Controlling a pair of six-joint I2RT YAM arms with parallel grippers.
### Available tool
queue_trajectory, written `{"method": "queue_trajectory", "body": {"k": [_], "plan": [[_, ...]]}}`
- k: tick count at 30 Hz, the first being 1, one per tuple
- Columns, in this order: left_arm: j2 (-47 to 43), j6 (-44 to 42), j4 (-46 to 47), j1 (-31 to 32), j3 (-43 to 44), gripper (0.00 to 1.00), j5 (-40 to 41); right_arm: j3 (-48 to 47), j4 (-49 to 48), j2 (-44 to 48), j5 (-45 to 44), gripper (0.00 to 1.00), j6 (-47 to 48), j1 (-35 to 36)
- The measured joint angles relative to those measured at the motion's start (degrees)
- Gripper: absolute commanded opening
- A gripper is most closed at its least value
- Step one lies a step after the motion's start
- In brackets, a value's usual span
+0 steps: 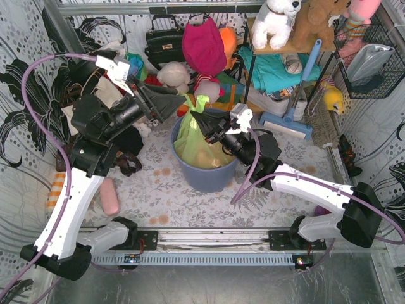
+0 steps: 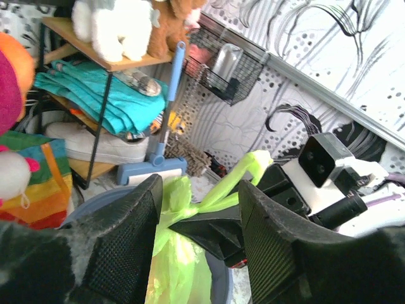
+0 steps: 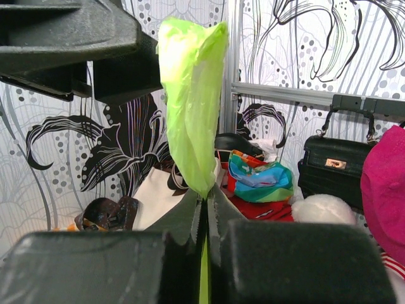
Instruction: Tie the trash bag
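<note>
The trash bag (image 1: pixel 192 138), thin light-green plastic, sits in the round blue-grey bin (image 1: pixel 205 172) at mid-table. Its top is drawn into twisted strips with a knot-like bunch (image 2: pixel 183 197). My right gripper (image 1: pixel 195 116) is shut on a strip of the bag, and a green flap (image 3: pixel 190 95) stands up from its closed fingertips (image 3: pixel 204 212). My left gripper (image 1: pixel 180 105) is open just above the bin. Its two black fingers (image 2: pixel 120 247) stand either side of the bunched plastic and the right gripper's tip (image 2: pixel 215 231) without gripping either.
A pink object (image 1: pixel 111 196) lies on the table at the left. Behind the bin are a black handbag (image 1: pixel 164 41), plush toys, a shelf (image 1: pixel 278 47), a blue brush (image 1: pixel 288 120) and a white tote bag (image 3: pixel 158 190). A wire basket (image 1: pixel 373 63) hangs at the right.
</note>
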State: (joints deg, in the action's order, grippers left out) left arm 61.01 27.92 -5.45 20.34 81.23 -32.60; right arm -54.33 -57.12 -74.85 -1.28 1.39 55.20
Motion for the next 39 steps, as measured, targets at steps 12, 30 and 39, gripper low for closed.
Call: {"method": "queue_trajectory", "body": {"k": [12,30,39], "plan": [[-3.50,8.41,-0.63,-0.20,-5.35,0.64,7.54,0.02,-0.35,0.09,-0.02,0.00,-0.02,-0.02],[-1.36,19.80,-0.07,-0.13,-5.09,0.72,10.99,0.02,-0.35,0.15,0.20,0.00,-0.04,-0.02],[1.97,18.03,-1.05,6.23,-3.61,0.78,16.52,0.02,-0.35,0.15,0.39,0.00,-0.13,-0.02]]}}
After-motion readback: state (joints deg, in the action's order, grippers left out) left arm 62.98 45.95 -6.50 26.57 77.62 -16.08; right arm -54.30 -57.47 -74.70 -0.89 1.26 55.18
